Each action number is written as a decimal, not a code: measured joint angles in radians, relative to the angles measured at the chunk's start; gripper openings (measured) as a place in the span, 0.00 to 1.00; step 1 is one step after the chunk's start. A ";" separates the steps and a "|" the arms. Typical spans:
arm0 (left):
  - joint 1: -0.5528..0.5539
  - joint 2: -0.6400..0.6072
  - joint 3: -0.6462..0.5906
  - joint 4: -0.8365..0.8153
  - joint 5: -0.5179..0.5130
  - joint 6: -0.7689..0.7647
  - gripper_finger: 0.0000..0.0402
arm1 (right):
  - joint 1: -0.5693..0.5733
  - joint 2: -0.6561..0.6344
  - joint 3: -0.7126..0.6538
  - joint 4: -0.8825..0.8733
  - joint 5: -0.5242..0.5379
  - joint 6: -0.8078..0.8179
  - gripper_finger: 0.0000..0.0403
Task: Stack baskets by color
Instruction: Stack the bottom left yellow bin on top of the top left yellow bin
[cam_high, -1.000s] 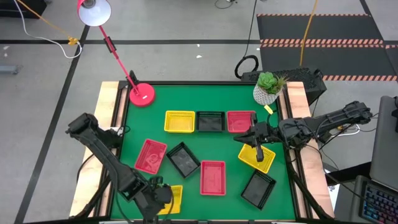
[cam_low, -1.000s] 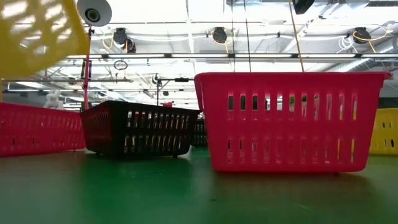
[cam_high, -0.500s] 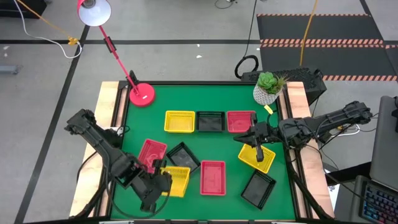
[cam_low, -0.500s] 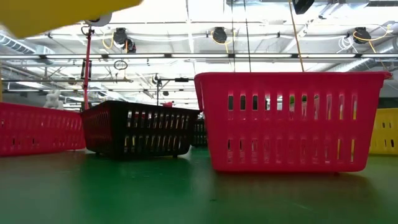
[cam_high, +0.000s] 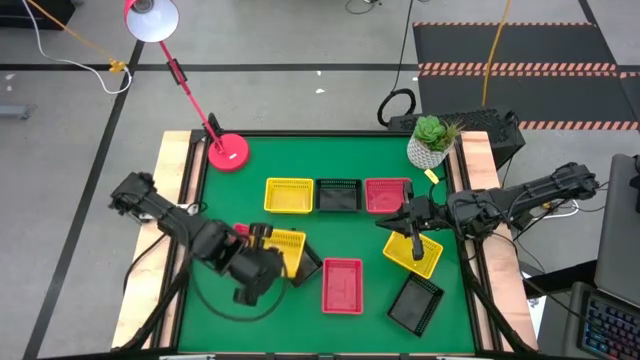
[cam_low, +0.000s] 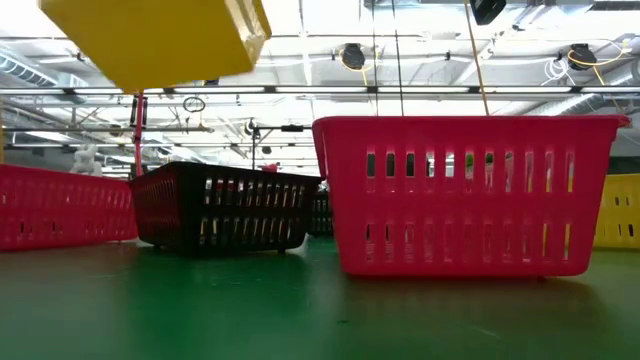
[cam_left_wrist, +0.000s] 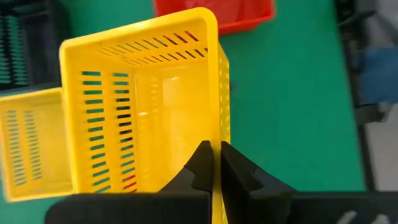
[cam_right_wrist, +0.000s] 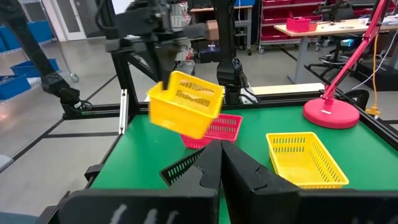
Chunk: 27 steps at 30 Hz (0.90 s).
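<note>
My left gripper (cam_high: 270, 258) is shut on a yellow basket (cam_high: 287, 250) and carries it in the air over the table's near left, above a red basket (cam_right_wrist: 214, 130) and a black basket (cam_right_wrist: 186, 165). The low view shows this yellow basket (cam_low: 160, 40) high and tilted. A yellow basket (cam_high: 289, 195), a black one (cam_high: 338, 195) and a red one (cam_high: 388, 195) stand in a row at the far side. My right gripper (cam_high: 385, 222) hovers shut and level at the right, close to another yellow basket (cam_high: 413, 252). My left gripper pinches the rim of one side wall (cam_left_wrist: 217, 140) of the yellow basket, one finger (cam_left_wrist: 200, 167) inside the basket and one outside. The fingers come steeply from above. The basket is lifted clear and tilted, its open top toward the gripper.
A red basket (cam_high: 342, 285) and a black one (cam_high: 415, 303) stand near the front edge. A round red lamp base (cam_high: 228, 152) sits at the far left corner and a potted plant (cam_high: 432, 140) at the far right corner.
My left gripper has risen and gone from the near left corner toward the far edge, rolling as it went, still shut on the yellow basket. The basket has gone up with it and now hangs over the red and black baskets.
</note>
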 joint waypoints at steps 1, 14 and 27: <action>0.013 0.000 0.000 -0.007 -0.002 0.013 0.03 | 0.000 0.000 0.000 0.000 0.000 0.000 0.00; 0.143 0.001 0.000 -0.106 -0.092 0.198 0.04 | 0.000 0.000 0.000 -0.001 0.000 0.000 0.00; 0.243 0.002 0.040 -0.137 -0.132 0.358 0.02 | 0.000 0.000 0.000 -0.006 0.000 0.000 0.00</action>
